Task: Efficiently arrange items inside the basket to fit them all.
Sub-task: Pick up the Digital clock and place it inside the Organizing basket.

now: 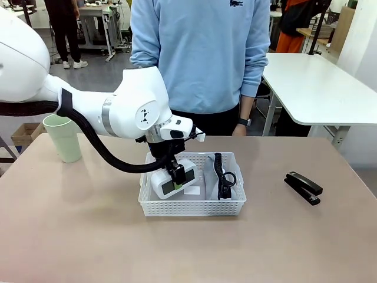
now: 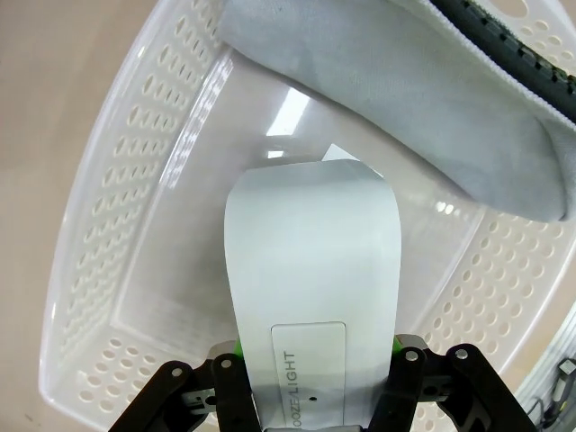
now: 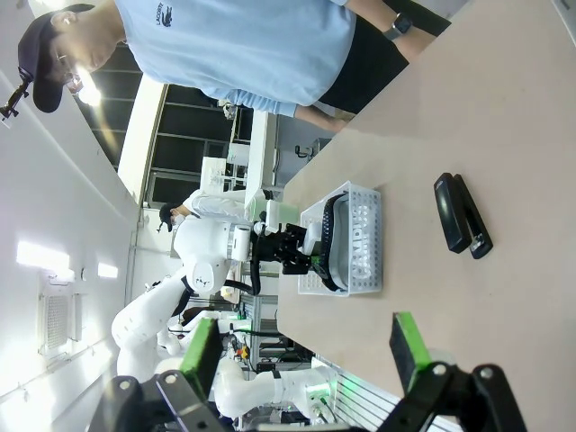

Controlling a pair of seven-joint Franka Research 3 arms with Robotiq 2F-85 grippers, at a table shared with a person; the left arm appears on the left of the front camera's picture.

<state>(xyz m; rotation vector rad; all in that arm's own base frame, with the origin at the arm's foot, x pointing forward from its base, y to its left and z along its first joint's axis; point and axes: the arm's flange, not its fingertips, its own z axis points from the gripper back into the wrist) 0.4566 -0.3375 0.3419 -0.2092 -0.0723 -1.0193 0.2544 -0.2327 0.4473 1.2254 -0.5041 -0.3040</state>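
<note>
Though inside basket [image 1: 177,207], screen device [image 1: 160,184] within left end effector [image 1: 177,175].

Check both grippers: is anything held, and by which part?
Left gripper clamps the white screen device by the two sides of its lettered end, inside the basket. Right gripper is open, empty.

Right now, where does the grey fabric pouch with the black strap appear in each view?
Front view: grey fabric pouch, right half of the white perforated plastic basket.
Left wrist view: upper right, inside the basket.
Right wrist view: centre, lettering behind the basket wall.
Landmark: the basket.
</note>
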